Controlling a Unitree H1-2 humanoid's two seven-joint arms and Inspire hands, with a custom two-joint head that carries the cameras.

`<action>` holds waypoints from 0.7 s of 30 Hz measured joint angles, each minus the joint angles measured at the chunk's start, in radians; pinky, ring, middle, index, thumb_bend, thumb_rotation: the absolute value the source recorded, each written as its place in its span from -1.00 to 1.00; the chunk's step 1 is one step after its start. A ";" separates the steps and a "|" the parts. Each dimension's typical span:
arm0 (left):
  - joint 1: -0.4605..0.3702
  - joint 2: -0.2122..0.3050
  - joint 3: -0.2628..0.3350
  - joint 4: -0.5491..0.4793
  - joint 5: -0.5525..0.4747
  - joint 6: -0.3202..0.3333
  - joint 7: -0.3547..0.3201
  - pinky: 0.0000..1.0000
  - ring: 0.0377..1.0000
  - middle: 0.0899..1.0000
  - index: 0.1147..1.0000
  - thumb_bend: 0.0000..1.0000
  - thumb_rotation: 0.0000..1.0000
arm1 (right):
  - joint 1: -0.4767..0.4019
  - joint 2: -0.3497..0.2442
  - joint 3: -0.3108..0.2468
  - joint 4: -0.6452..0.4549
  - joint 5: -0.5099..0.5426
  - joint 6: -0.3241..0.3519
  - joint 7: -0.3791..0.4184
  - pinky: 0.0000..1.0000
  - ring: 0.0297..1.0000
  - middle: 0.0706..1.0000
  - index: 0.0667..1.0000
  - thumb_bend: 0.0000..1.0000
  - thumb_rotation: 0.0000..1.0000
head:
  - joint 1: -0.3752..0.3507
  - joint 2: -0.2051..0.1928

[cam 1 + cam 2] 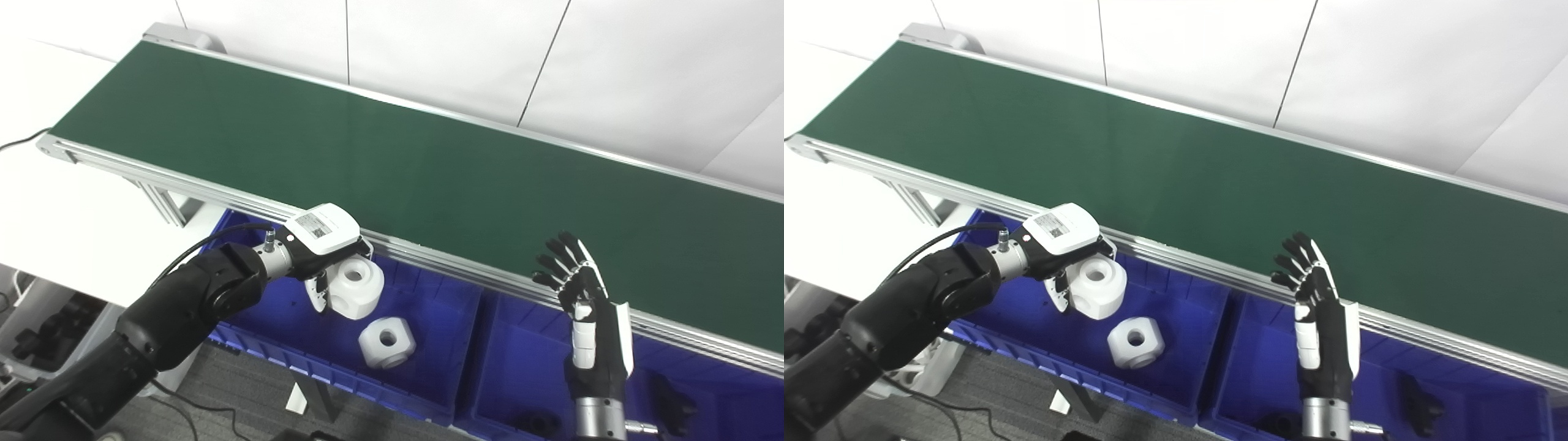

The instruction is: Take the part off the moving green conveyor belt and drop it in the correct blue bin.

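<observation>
Left hand (pixel 321 245), lower left of frame, grasping white plastic block part with round hole (pixel 355 286) above left blue plastic bin (pixel 429 294). Right hand (pixel 582 306), lower right, empty, fingers spread upright beside green conveyor belt (pixel 429 159).

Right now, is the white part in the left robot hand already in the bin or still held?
Still held: the left robot hand grips the white part above the left blue bin.

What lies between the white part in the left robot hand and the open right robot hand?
Mostly bare blue bin floor and the bins' dividing wall, clearest in the left eye view.
</observation>
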 measured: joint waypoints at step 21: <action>0.002 0.016 -0.035 0.060 -0.044 -0.098 0.062 -0.37 -0.20 -0.19 -0.07 0.02 -1.00 | 0.002 0.004 0.002 -0.001 -0.001 0.002 0.000 0.45 0.60 0.68 0.75 0.66 1.00 | -0.005 0.002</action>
